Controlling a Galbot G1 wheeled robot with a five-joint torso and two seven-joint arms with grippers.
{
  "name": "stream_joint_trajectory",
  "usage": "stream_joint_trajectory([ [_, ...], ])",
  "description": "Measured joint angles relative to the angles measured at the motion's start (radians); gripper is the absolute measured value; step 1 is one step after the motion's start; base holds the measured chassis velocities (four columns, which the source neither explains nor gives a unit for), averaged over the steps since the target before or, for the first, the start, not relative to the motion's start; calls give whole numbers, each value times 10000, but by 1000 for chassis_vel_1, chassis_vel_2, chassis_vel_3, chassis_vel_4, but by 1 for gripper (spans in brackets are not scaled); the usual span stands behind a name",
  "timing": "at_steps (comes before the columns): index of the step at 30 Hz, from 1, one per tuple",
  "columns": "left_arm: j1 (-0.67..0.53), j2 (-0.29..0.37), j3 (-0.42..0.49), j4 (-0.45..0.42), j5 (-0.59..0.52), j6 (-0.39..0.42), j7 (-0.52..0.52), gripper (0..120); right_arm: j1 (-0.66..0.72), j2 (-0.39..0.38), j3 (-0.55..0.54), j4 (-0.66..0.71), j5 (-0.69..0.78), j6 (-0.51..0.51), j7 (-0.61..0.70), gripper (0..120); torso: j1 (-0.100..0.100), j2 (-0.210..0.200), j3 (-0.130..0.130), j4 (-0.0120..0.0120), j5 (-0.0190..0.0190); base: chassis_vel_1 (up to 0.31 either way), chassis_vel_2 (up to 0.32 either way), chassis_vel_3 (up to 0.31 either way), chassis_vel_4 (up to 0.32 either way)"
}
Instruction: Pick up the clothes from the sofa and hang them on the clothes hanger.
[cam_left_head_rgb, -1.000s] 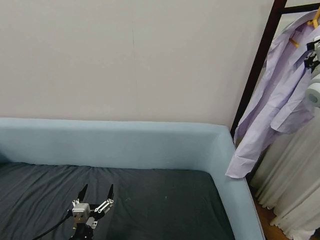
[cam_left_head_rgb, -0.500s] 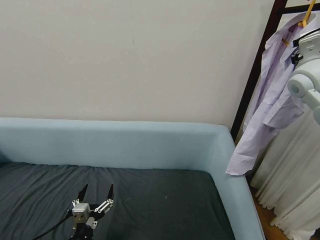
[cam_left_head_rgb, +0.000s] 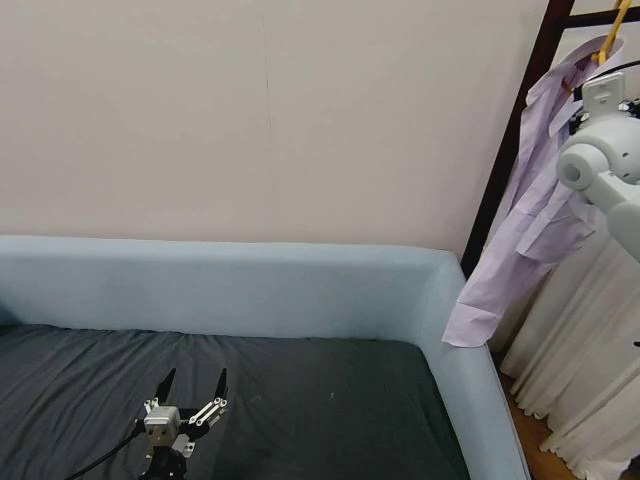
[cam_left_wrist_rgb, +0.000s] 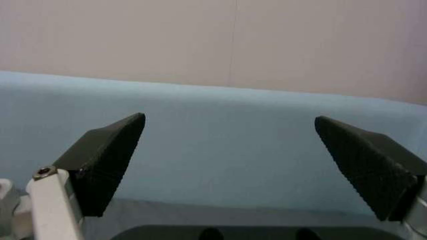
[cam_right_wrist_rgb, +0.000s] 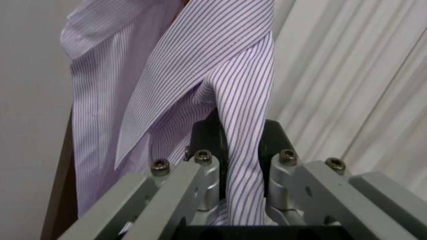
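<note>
Striped shirt (cam_right_wrist_rgb: 233, 75) pinched by right gripper (cam_right_wrist_rgb: 233, 145), left gripper (cam_left_head_rgb: 195, 376) agape above sofa (cam_left_head_rgb: 250, 290)

The head camera looks forward and down over the sofa (cam_left_head_rgb: 300, 290) to the wall (cam_left_head_rgb: 250, 120). The left wrist camera faces that same sofa back, low and near. The right wrist camera hugs the shirt (cam_right_wrist_rgb: 233, 75).

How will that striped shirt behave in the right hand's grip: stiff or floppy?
Probably floppy: the striped shirt folds and drapes where the right hand pinches it. Likely light, its sleeve hanging limp.
</note>
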Motion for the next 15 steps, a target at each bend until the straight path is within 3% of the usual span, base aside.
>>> stream_joint_trajectory([
  [7,0,0,0,0,0,0,0,100,728,630,-702,-814,604,0,613,8,0,0,0,3,-2,0,0,0,0],
  [15,0,0,0,0,0,0,1,100,811,825,-815,-948,857,0,906,8,0,-1,0,0,-1,0,0,0,0],
])
